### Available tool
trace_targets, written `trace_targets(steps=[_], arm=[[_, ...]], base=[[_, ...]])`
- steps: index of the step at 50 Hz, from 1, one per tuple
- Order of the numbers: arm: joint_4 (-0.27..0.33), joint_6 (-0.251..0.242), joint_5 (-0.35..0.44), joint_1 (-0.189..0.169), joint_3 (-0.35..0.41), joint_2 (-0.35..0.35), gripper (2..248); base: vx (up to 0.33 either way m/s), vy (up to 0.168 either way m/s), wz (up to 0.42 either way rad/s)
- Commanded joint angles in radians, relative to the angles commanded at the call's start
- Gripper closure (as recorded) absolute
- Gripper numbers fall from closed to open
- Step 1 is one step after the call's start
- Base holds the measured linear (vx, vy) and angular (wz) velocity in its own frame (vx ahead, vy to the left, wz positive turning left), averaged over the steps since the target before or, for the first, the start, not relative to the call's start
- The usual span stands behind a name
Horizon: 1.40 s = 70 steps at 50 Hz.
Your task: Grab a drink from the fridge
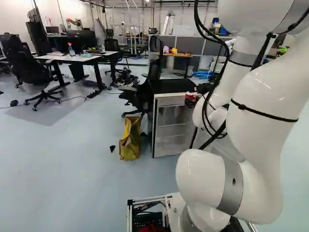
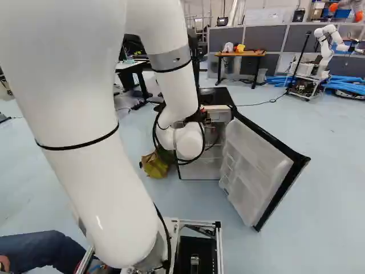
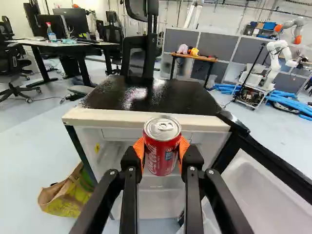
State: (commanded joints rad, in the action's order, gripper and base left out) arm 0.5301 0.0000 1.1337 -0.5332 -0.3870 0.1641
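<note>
Yellow and slumped: see a bag (image 1: 130,142) on the floor (image 1: 67,154) beside the fridge (image 3: 95,116). Next, find the claw (image 1: 193,99) clamped on a red can (image 3: 160,156), held upright between 2 orange pads (image 3: 139,150), just ahead of the fridge's open front. Farther right in the right base view, see the door (image 2: 251,177), swung wide open. Beyond, spot another robot (image 2: 326,48) on a cart (image 2: 305,87), near blue tubes (image 2: 345,85).

Robotics lab, another robot (image 2: 326,48) on a cart, desks (image 1: 72,57) with monitors (image 1: 87,38), office chairs (image 1: 30,67), grey partitions (image 2: 271,39)
</note>
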Motion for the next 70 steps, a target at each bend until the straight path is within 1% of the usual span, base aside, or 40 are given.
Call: trace_targets(steps=[32, 70], arm=[[0.000, 0.000, -0.096, 0.016, -0.033, -0.056, 159], [0.000, 0.000, -0.211, 0.045, -0.116, -0.076, 159]], base=[[0.000, 0.000, 0.000], [0.000, 0.000, 0.000]])
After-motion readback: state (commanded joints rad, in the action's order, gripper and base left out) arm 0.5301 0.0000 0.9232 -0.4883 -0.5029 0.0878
